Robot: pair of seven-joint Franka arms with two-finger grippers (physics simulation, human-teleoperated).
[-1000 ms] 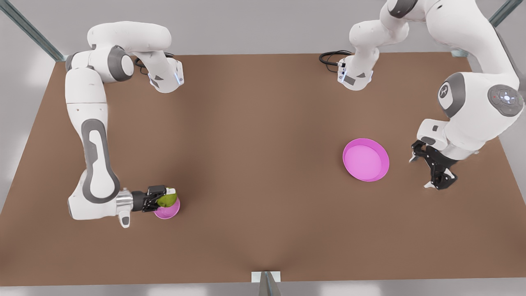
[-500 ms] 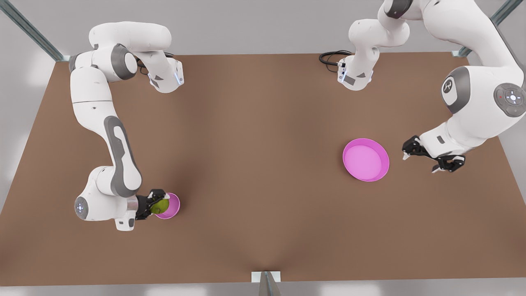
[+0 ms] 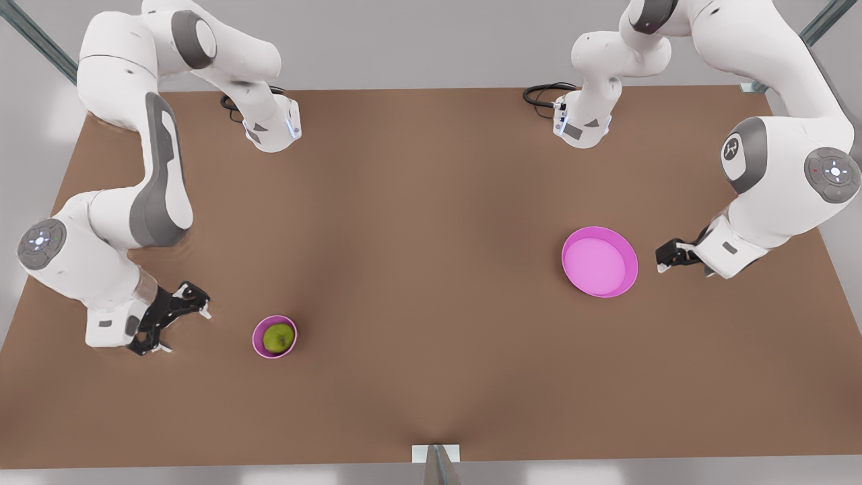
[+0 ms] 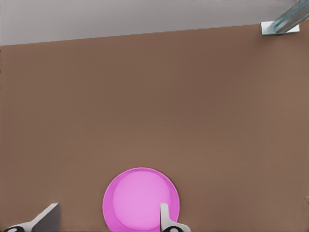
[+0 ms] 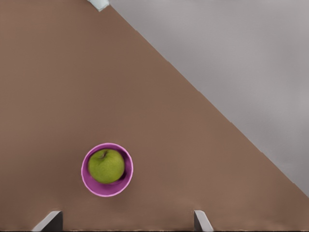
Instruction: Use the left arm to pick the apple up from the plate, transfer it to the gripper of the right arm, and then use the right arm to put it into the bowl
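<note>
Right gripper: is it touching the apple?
Apart. In the front view the right gripper stands open beside the bowl, bare table between, while the apple sits inside.

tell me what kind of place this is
Likely a simulated two-arm robot test bench: a bare brown table with metal frame struts, two white arms, and only a plate, bowl and apple.

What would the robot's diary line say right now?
apple: in bowl | plate: bare | right gripper: open, beside bowl | left gripper: open, beside plate
</note>
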